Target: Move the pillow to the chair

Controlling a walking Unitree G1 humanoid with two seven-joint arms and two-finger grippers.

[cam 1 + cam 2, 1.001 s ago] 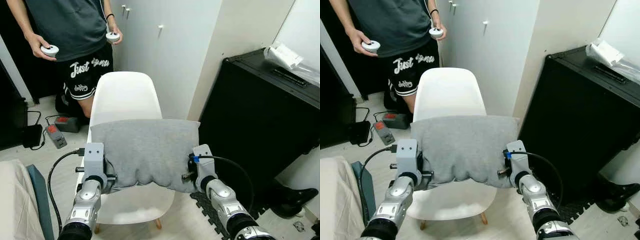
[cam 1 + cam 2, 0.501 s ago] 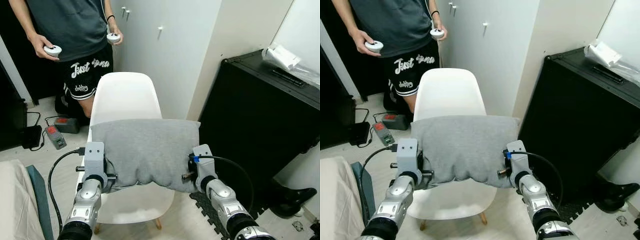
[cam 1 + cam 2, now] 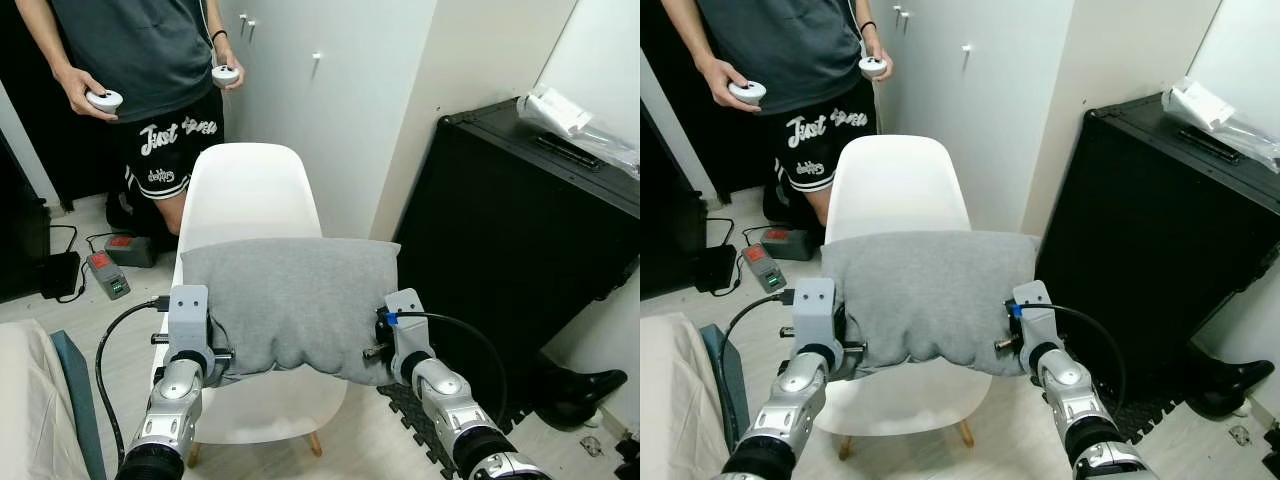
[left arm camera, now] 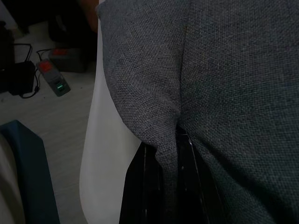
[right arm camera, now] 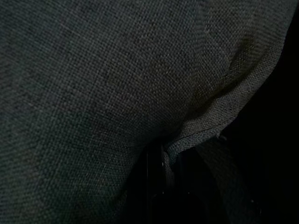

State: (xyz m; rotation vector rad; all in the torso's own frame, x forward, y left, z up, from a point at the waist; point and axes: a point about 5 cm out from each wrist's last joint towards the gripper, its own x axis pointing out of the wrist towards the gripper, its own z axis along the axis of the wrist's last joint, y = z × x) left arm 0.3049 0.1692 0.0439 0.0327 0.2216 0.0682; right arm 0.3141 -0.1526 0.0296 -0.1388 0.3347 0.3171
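A grey pillow (image 3: 290, 300) hangs between my two arms, over the seat of a white chair (image 3: 250, 190) whose back stands behind it. My left gripper (image 3: 222, 356) is shut on the pillow's lower left corner; in the left wrist view the fabric (image 4: 196, 84) is pinched between the black fingers (image 4: 149, 186). My right gripper (image 3: 372, 350) is shut on the lower right corner, where grey cloth (image 5: 103, 84) folds into the dark fingers. The pillow's bottom edge sits just above the chair seat (image 3: 270, 405).
A person (image 3: 140, 60) stands behind the chair holding two white controllers. A black cabinet (image 3: 520, 240) is close on the right, with a white wall behind. A power strip (image 3: 110, 275) and cables lie on the floor at left. A dark shoe (image 3: 575, 385) is at lower right.
The camera has shifted slightly. The pillow and both grippers hold the same position over the chair.
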